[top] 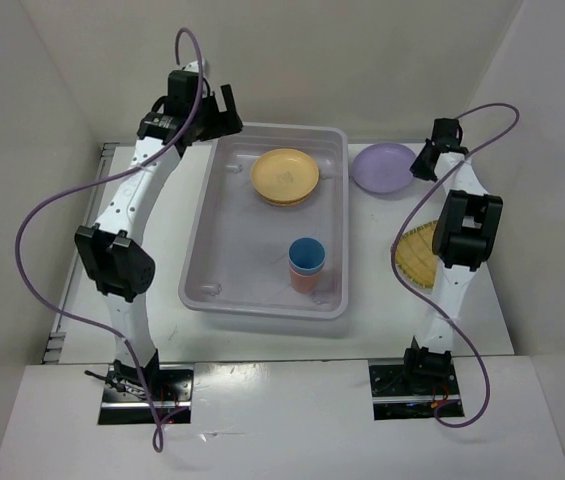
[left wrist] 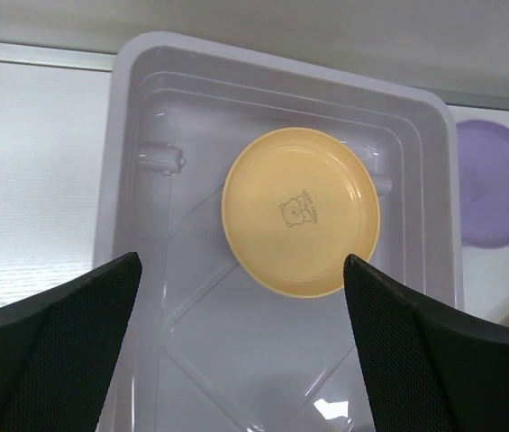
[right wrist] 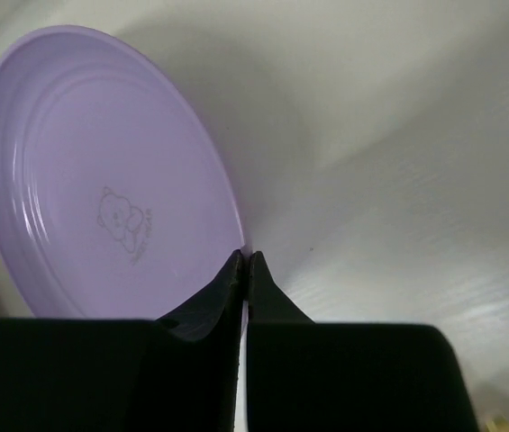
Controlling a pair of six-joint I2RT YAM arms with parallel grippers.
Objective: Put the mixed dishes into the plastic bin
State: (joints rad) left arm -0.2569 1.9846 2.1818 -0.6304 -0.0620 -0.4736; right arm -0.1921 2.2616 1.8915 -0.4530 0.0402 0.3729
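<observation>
The plastic bin (top: 202, 250) sits mid-table and holds an orange-tan plate (top: 284, 176) at its far end and a blue cup (top: 306, 256) stacked in a salmon-pink cup (top: 300, 281). My left gripper (top: 212, 118) is open and empty, above the bin's far left corner; the plate (left wrist: 301, 211) shows between its fingers in the left wrist view, with the bin's rim (left wrist: 123, 117) around it. My right gripper (right wrist: 245, 263) is shut on the right rim of the lavender plate (right wrist: 101, 180), which lies right of the bin (top: 384, 167). A yellow woven plate (top: 417, 255) lies under the right arm.
White enclosure walls stand close on the left, back and right. The right arm's elbow (top: 467, 232) hangs over the yellow woven plate. A purple cable (top: 32, 215) loops out left of the left arm.
</observation>
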